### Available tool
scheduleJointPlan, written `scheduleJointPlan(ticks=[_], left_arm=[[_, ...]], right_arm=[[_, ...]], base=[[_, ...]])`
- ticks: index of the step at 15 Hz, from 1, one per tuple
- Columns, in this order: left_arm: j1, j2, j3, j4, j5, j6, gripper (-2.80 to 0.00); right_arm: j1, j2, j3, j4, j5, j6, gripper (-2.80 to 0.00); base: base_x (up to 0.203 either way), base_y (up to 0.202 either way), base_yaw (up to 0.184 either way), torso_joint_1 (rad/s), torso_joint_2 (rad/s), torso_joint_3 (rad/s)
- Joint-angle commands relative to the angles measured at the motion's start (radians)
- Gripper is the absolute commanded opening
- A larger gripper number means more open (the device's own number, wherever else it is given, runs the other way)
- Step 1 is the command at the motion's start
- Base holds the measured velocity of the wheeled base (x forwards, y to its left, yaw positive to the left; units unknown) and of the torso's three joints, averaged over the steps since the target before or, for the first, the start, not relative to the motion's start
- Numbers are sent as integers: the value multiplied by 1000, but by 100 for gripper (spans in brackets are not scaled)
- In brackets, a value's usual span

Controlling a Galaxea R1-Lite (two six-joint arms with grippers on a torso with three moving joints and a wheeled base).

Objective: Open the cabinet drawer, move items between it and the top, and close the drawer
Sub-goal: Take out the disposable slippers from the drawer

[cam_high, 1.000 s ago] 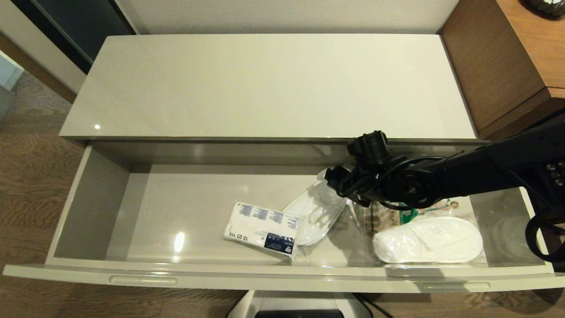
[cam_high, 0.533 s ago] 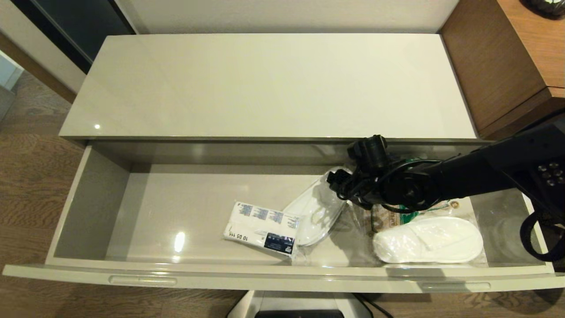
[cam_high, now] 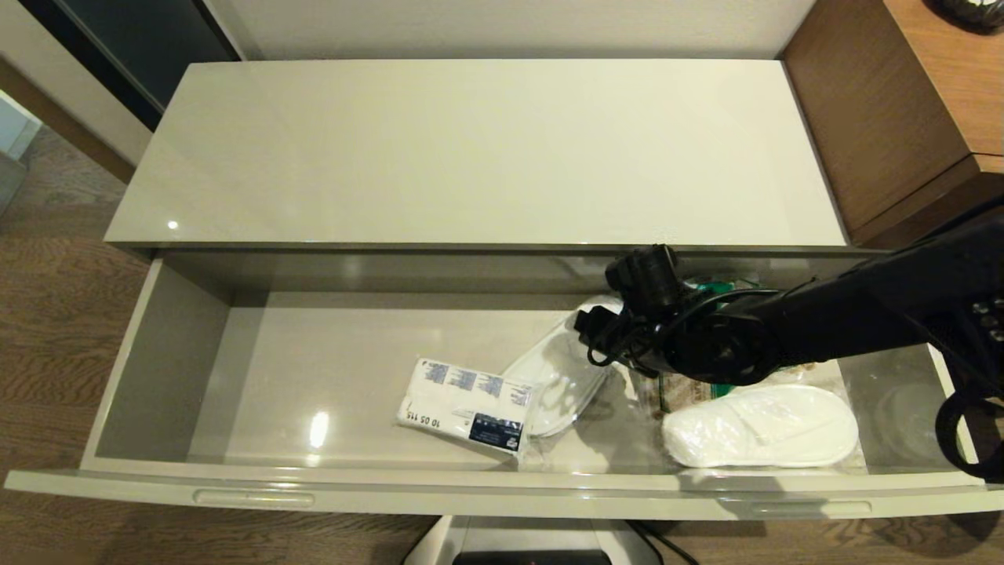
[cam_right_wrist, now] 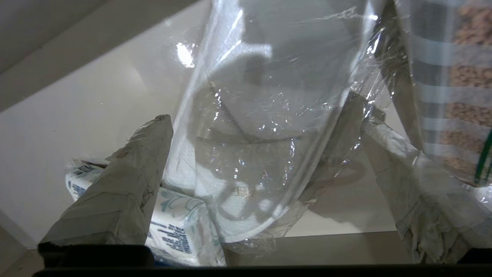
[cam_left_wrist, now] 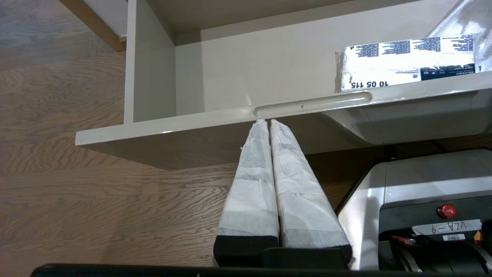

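Head overhead; wrists close, all sharing drawer (cam_high: 259, 369).

Right arm (cam_high: 847, 322) matte black, chunky tubular links, round joint housing near the wrist, black camera module on top, thin black cables looped around wrist and a thicker cable loop hanging by the elbow; small cluster of round buttons or screws on the upper link. Right pincer (cam_right_wrist: 265, 127) fingers (cam_right_wrist: 115, 200) long, tapered, wrapped in creased grey-white tape, black mounts at base. Left pincer (cam_left_wrist: 268, 122) fingers (cam_left_wrist: 253, 181) same wedge shape, white wrinkled tape wrap, black base block. Robot base (cam_left_wrist: 419, 215) light grey shell, black lower section, red round button, white label reading VLA-9 upside down, red wire.
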Motion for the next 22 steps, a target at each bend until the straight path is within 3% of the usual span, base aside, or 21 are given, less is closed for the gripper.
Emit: scheduleJointPlan(ticks=[1, 22], left_arm=[[0, 2, 0, -1, 0, 1, -280], [0, 2, 0, -1, 0, 1, -280]], right_arm=[[4, 41, -3, -2, -2, 6, 0], [11, 101, 1, -34, -33, -8, 0]], base=[[0, 0, 0, 0, 0, 0], [0, 0, 0, 0, 0, 0]])
